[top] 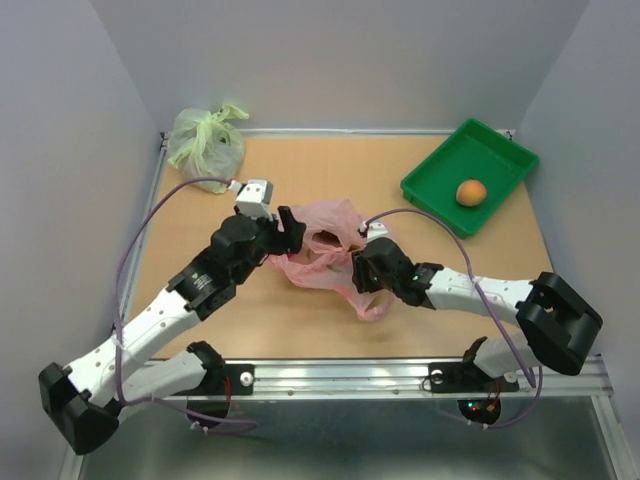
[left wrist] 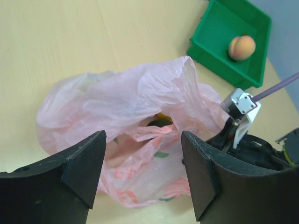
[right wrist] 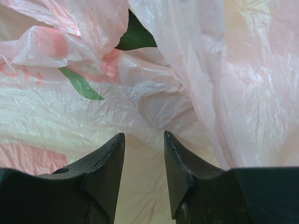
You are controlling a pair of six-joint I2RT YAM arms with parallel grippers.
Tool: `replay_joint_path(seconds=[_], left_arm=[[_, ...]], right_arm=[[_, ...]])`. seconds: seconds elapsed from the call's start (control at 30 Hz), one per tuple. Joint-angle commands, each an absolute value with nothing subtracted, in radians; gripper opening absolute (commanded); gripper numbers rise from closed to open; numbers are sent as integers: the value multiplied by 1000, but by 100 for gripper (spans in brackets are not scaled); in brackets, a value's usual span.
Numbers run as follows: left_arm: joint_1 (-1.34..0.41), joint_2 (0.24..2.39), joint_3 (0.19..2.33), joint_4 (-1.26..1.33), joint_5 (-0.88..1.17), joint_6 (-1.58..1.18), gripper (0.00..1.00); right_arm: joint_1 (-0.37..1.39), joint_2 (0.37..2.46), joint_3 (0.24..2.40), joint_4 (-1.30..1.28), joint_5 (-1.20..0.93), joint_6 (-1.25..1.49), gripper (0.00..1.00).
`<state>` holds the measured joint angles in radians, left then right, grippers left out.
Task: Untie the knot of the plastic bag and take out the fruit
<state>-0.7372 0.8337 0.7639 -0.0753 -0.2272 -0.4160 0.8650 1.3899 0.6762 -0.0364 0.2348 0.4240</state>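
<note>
Both arms are built alike: white link shells dotted with small dark screw holes, broken by bulky matte black joint housings. The left arm (top: 160,320) and the right arm (top: 480,295) each have a black base on the aluminium rail (top: 350,375). Just below the rail, by the right base, small red and green lights (top: 470,406) glow. A thin purple cable (left wrist: 276,86) runs along each arm to a silver camera block (left wrist: 240,103) with tiny screws at the end farthest from the rail. The left gripper (left wrist: 143,140) has two black wedge-shaped fingers (left wrist: 81,172) with bevelled inner faces. The right gripper (right wrist: 144,135) has like fingers (right wrist: 105,163), one showing a small round hole.
</note>
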Motion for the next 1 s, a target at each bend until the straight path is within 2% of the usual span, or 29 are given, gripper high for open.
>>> replay_joint_path(seconds=[0.0, 0.1, 0.23, 0.43, 0.53, 0.6, 0.67, 0.7, 0.73, 0.77, 0.83, 0.87, 0.97], left_arm=[[-768, 974, 866, -98, -261, -138, 76], [-822, 1157, 945, -98, -348, -27, 76], [-879, 1284, 1028, -95, -460, 21, 77], [-916, 1411, 1061, -40, -626, 38, 76], [-916, 1460, 1065, -5, -791, 5, 73], [-911, 1503, 1075, 18, -930, -35, 66], [-896, 1537, 1088, 18, -997, -57, 61], [-876, 1542, 1101, 9, -1020, -75, 55], [-859, 1548, 1109, 3, -1026, -92, 51], [-827, 1548, 1130, -38, -1028, -136, 40], [-783, 1534, 1147, -75, -1000, -172, 30], [-761, 1523, 1153, -104, -979, -190, 21], [-687, 1479, 1157, -136, -890, -225, 15]], right_arm=[[862, 1381, 670, -8, 255, 394, 45], [864, 1397, 667, -8, 253, 391, 45], [864, 1393, 660, -8, 252, 390, 45], [862, 1388, 646, -8, 249, 385, 45], [862, 1384, 640, -8, 250, 388, 45], [862, 1381, 626, -8, 264, 396, 45], [862, 1374, 615, -8, 276, 410, 45], [861, 1371, 600, -8, 287, 414, 45], [861, 1368, 594, -8, 293, 428, 45], [861, 1364, 577, -8, 308, 436, 45], [861, 1359, 562, -8, 324, 460, 45], [859, 1359, 554, -8, 336, 472, 45], [844, 1358, 535, -8, 328, 499, 45]])
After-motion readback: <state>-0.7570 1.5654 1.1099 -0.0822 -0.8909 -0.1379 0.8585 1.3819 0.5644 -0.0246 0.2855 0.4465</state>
